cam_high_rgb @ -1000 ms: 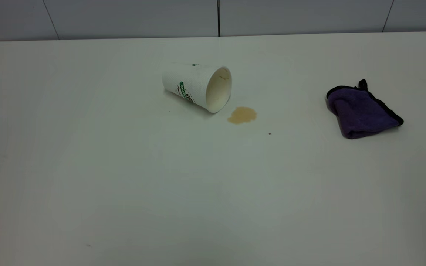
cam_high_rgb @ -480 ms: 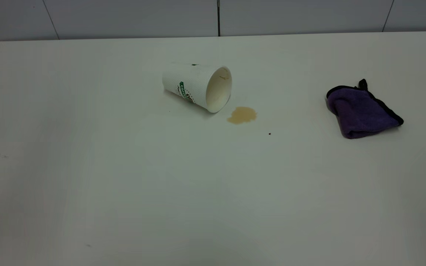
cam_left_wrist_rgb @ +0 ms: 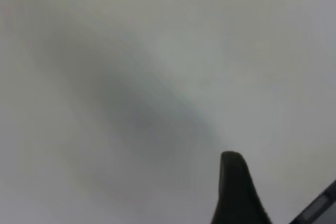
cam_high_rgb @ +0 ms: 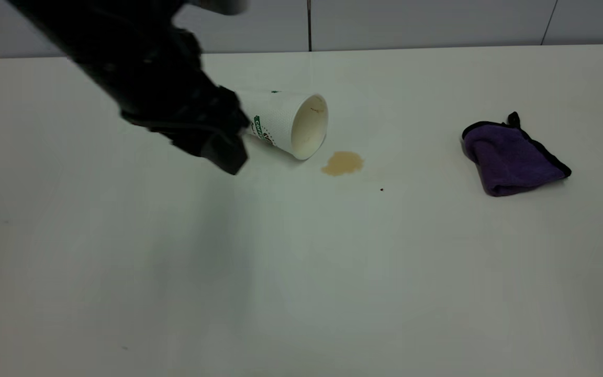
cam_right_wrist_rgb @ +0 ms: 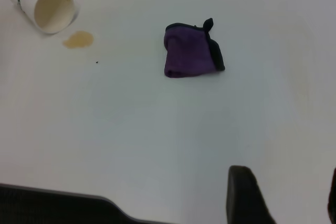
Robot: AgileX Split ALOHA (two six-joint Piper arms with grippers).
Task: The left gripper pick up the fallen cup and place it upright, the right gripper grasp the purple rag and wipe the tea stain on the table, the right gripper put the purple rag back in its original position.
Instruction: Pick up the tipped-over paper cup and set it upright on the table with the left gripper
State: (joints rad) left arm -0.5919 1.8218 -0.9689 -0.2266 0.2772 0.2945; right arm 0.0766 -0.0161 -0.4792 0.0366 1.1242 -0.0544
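The white paper cup with a green logo band lies on its side on the white table, mouth toward the right. It also shows in the right wrist view. The light-brown tea stain lies just in front of the mouth. The purple rag lies bunched at the right. My left gripper is a blurred black mass at the cup's closed end, well above the table, open and empty. My right gripper is open and empty, well short of the rag and outside the exterior view.
A tiny black speck lies right of the stain. A grey panelled wall runs behind the table's far edge. A dark edge crosses one corner of the right wrist view.
The left arm has swept in from the left edge of the exterior view to the cup's closed end. Cup, stain and rag have not moved.
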